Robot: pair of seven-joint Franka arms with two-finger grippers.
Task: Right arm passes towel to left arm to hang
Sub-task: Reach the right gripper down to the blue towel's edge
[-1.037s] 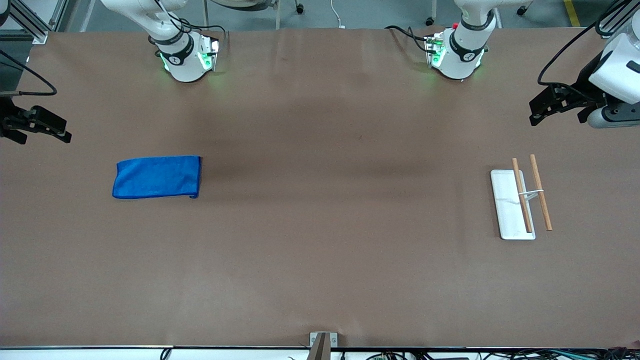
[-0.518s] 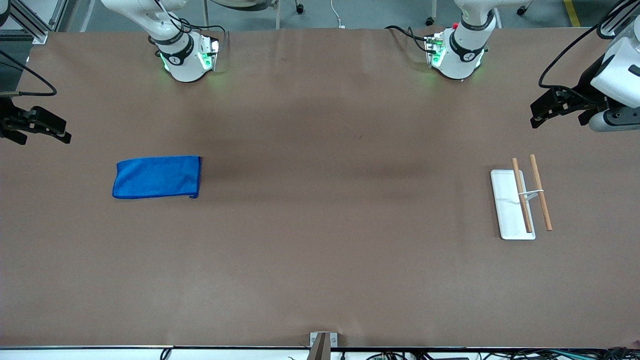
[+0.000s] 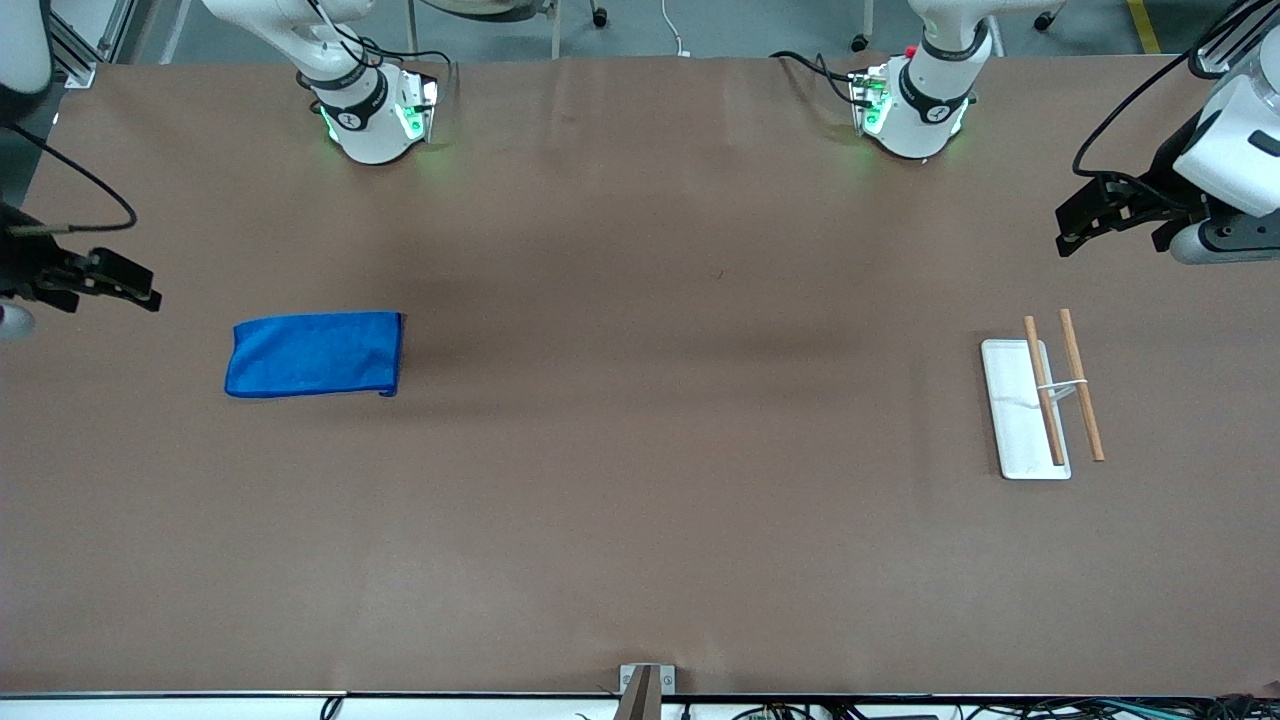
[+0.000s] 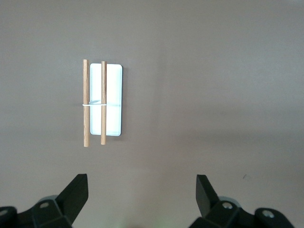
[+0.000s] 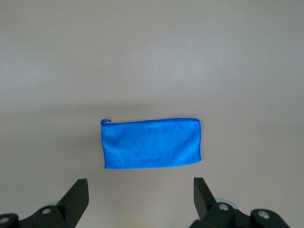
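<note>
The blue towel (image 3: 315, 353) lies flat and folded on the brown table toward the right arm's end. It also shows in the right wrist view (image 5: 151, 143). My right gripper (image 3: 145, 290) is open and empty, up over the bare table at that end, apart from the towel; its own view (image 5: 140, 187) shows the fingers wide apart with the towel just ahead of them. My left gripper (image 3: 1070, 228) is open and empty over the table at the left arm's end; its own view (image 4: 141, 183) shows the towel rack ahead of the fingers.
A towel rack (image 3: 1040, 400) with a white base and two wooden bars stands toward the left arm's end, seen also in the left wrist view (image 4: 103, 103). Both arm bases (image 3: 375, 115) (image 3: 915, 105) stand along the table's robot-side edge.
My right gripper has shifted a little toward the towel. My left gripper has moved only slightly. The towel and the rack have not moved.
</note>
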